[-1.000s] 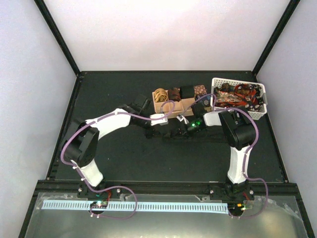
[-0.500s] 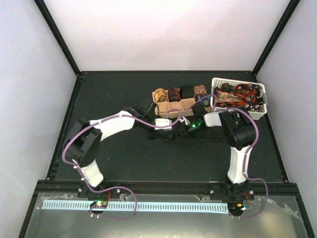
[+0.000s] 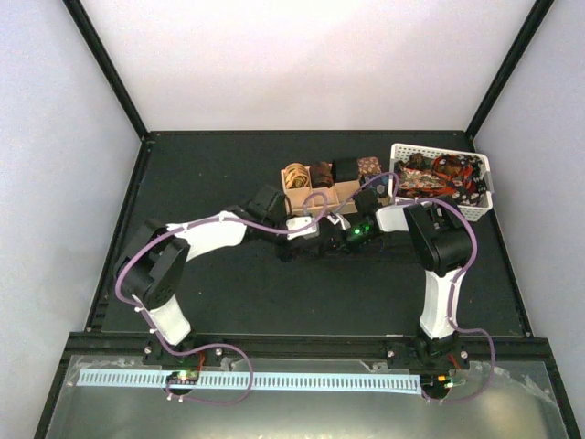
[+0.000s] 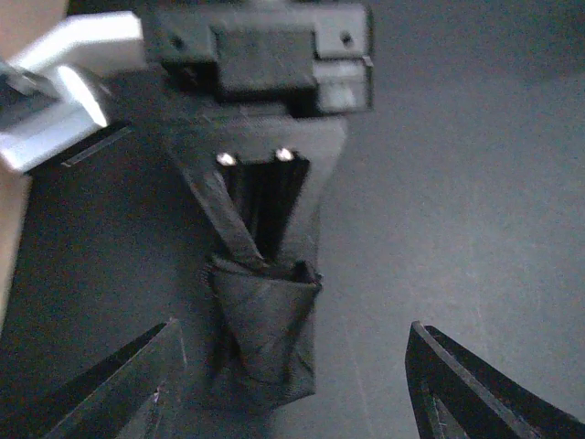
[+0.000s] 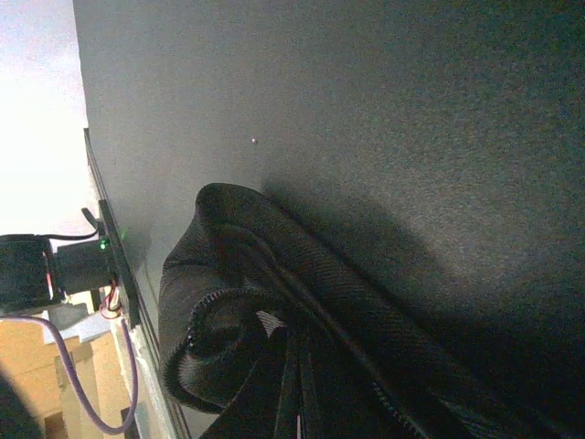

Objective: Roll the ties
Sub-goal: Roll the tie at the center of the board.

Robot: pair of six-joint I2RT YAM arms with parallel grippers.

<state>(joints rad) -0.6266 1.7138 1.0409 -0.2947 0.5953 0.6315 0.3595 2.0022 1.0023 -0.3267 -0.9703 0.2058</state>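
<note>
A black tie (image 4: 263,340) lies on the black mat, its folded end between my left gripper's fingers. My left gripper (image 4: 293,326) is open around that end without touching it; it sits in front of the tray in the top view (image 3: 315,240). My right gripper (image 4: 260,194) faces it and is shut on the same tie. In the right wrist view the tie (image 5: 238,302) is bunched in folds. In the top view the right gripper (image 3: 336,240) is close to the left one. Several rolled ties, one of them gold (image 3: 295,174), sit in the wooden tray (image 3: 345,194).
A white perforated basket (image 3: 441,148) holding several loose ties stands at the back right, next to the tray. The tray's tan edge shows at the left of the left wrist view (image 4: 7,247). Black frame posts rise at the mat's back corners.
My left arm has brought its gripper a little right, closer to the right gripper. The right arm has barely moved.
</note>
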